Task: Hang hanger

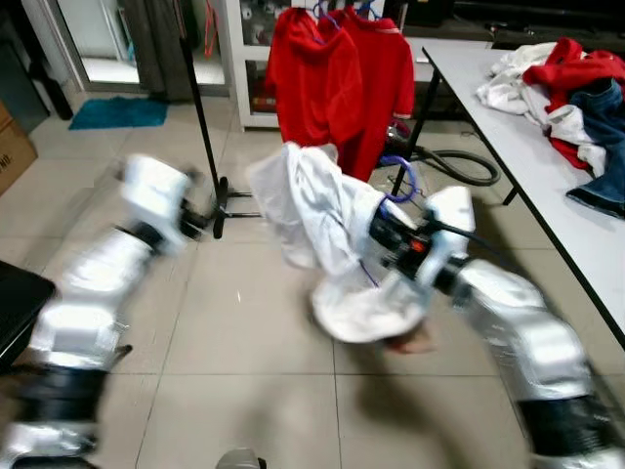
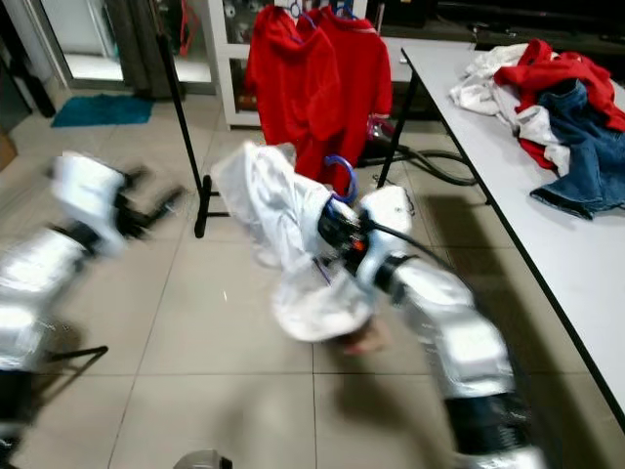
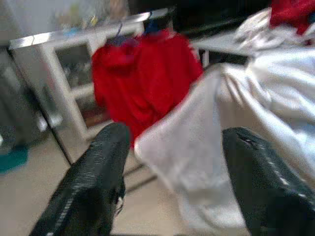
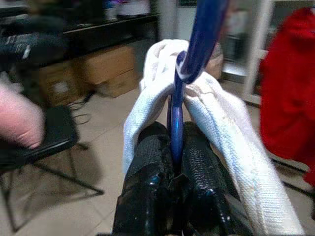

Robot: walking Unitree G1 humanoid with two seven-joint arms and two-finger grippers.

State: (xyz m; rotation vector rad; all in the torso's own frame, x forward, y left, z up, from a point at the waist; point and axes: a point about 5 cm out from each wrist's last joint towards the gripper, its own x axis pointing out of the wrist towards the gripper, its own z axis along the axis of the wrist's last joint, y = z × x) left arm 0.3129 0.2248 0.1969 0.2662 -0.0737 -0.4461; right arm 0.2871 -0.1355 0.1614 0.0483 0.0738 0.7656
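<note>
— Two grippers: what is each doing?
— Right gripper (image 4: 174, 162) pinches the blue hanger (image 4: 197, 54), its fingers closed on the stem; a white garment (image 1: 312, 220) hangs from it at the scene's middle, nearer than the red clothes (image 1: 337, 78).
— Left gripper (image 3: 172, 167)?
— Fingers spread wide, holding nothing, left of the garment.

No text, label, brand or number can be read on anything here except "NO" on the cardboard box.
</note>
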